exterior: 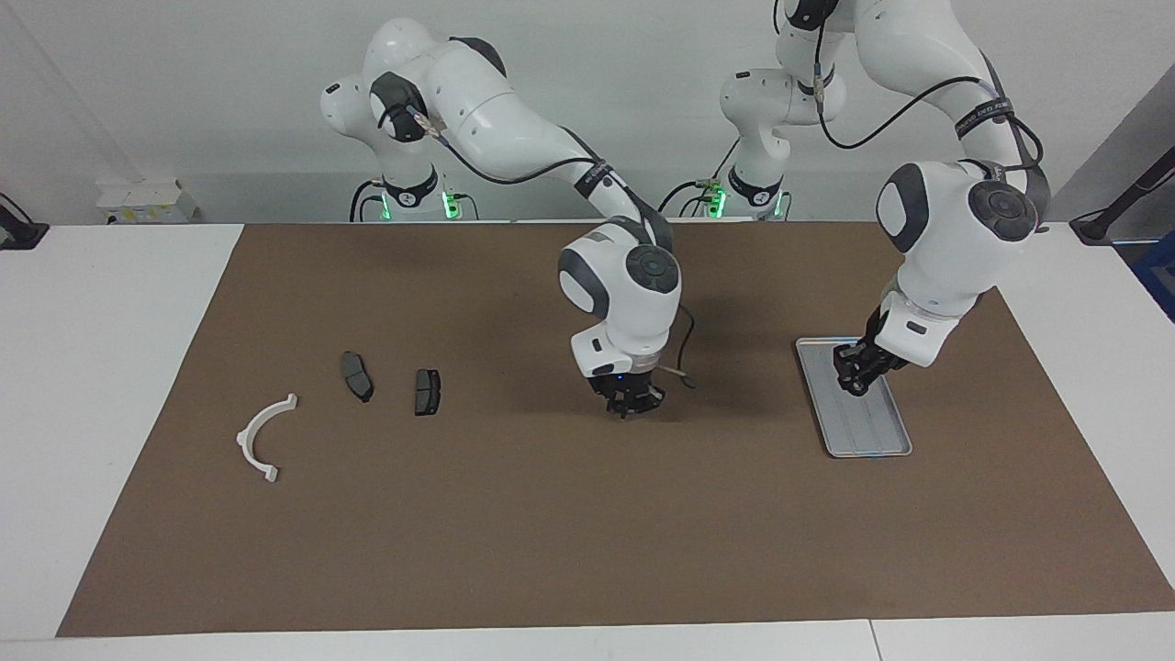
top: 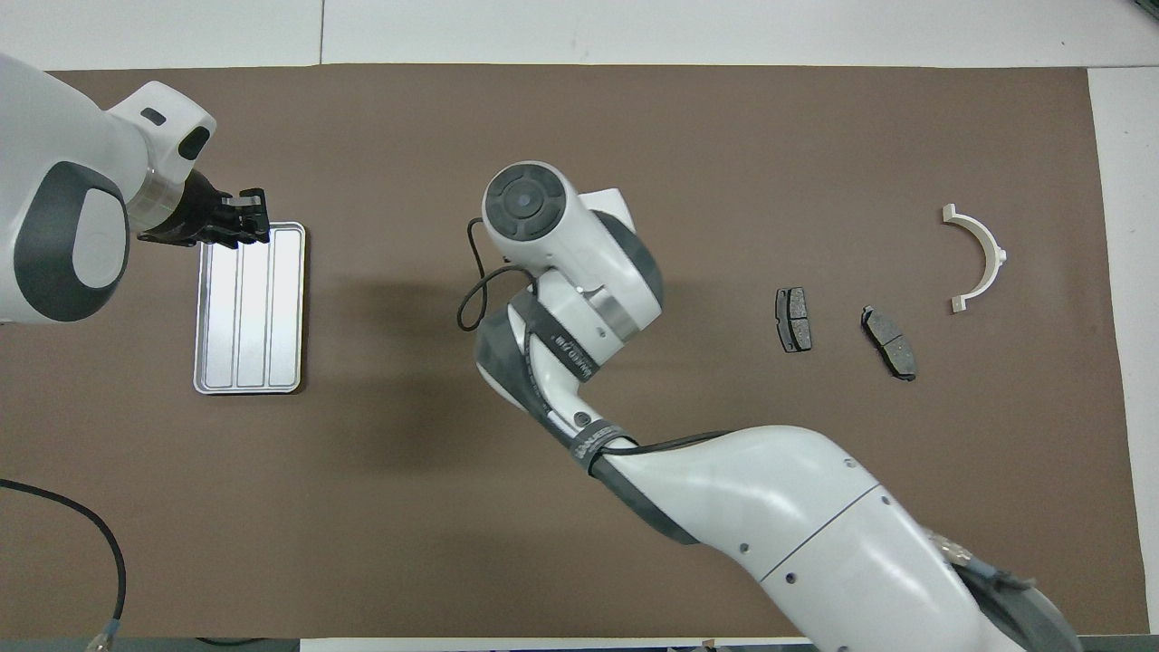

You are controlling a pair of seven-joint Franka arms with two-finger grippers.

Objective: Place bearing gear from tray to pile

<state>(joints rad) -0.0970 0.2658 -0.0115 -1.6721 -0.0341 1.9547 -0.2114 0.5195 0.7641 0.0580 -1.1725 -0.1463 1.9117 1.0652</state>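
tray (exterior: 863, 431) (top: 249, 344), silver-grey and ridged, lies flat on the brown mat (exterior: 551, 532) toward the left arm's end of the white surface (exterior: 92, 367). left end effector (exterior: 854, 378) (top: 243, 220) hangs over the tray, arm bent steeply down from above. cannot tell if it is apart or together, and nothing shows in it.

right end effector (exterior: 629, 407) points straight down just above the mat near the middle, well apart from the tray and from the pile. its fingertips are slightly apart. in the overhead view its own wrist hides it. bearing gear cannot be made out. whether it sits pinched between those tips cannot be told.

pile lies toward the right arm's end of the mat: two dark brake pads (exterior: 357, 376) (exterior: 427, 392) (top: 889, 341) (top: 793, 320) near each other but not touching. white curved bracket (exterior: 262, 439) (top: 980, 256) is a bit farther from the robots and closer to the mat's end, apart from both pads.
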